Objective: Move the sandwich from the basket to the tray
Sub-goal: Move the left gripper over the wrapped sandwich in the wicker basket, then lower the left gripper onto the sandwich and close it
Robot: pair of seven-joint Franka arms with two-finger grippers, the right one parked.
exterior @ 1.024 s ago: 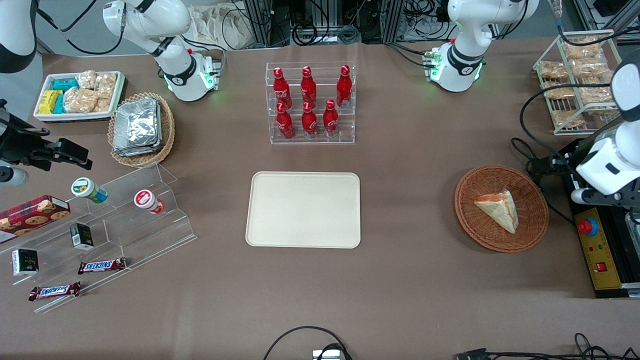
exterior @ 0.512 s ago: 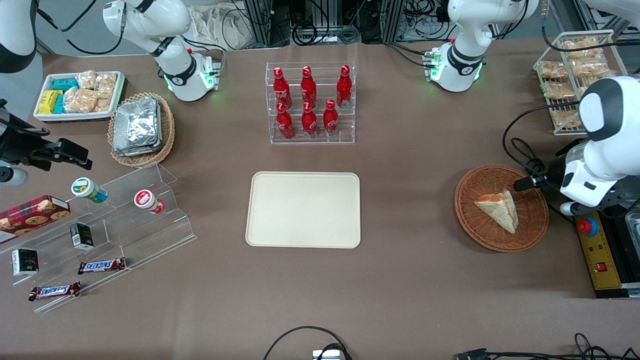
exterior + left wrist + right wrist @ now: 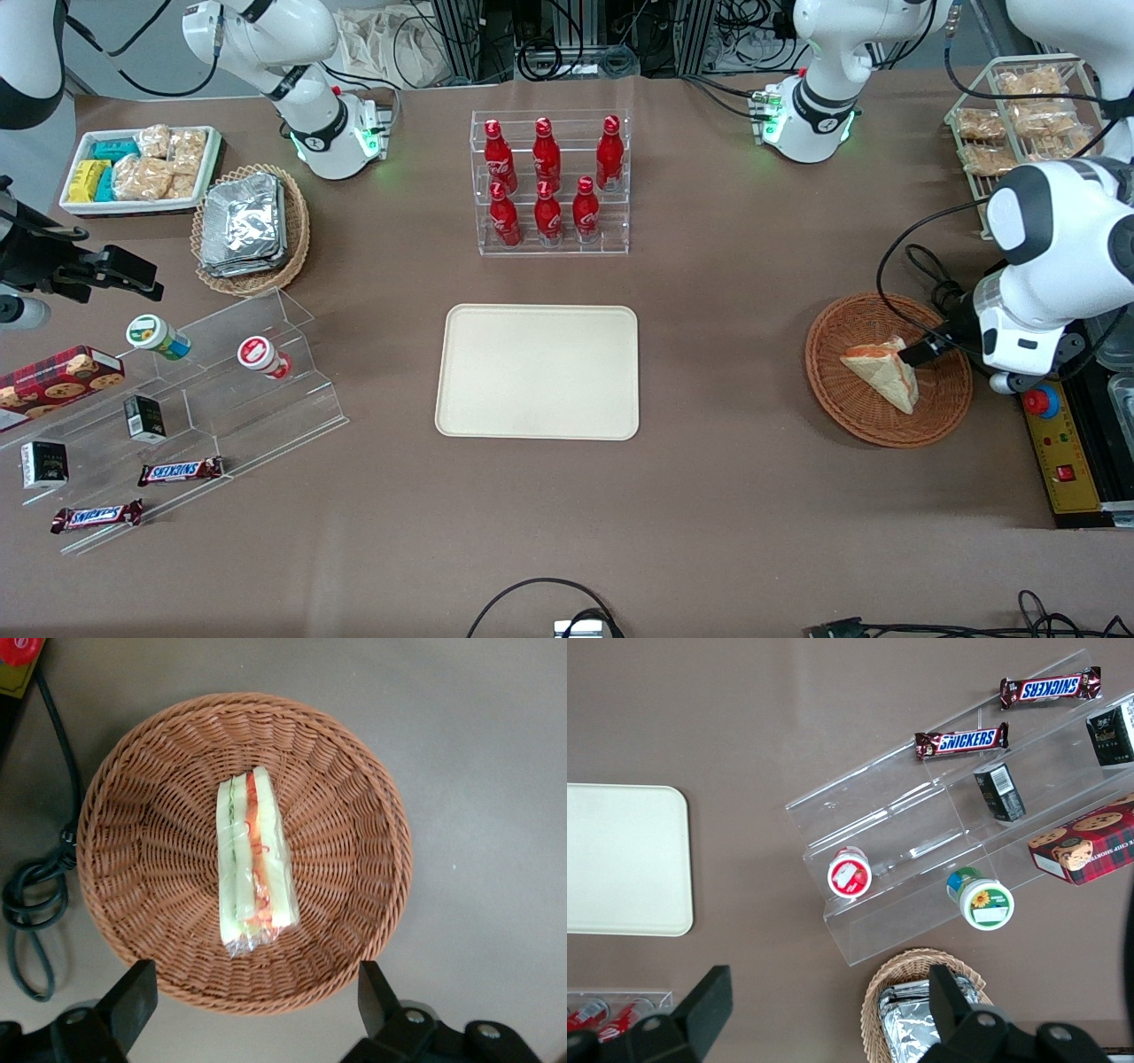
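The gripper [image 3: 252, 1005] hangs above the basket [image 3: 943, 403], fingers [image 3: 133, 997] spread wider than the sandwich [image 3: 253, 859], which lies wrapped in the basket's middle, clear of the woven rim all round. Bare brown table [image 3: 722, 354] separates the basket from the tray [image 3: 537, 371] at the table's centre.

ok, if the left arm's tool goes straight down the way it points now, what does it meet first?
Most likely the sandwich lying in the basket. The open tool hangs above the basket with nothing between; whether the fingers straddle the wedge or land on the weave near its end is hard to judge.
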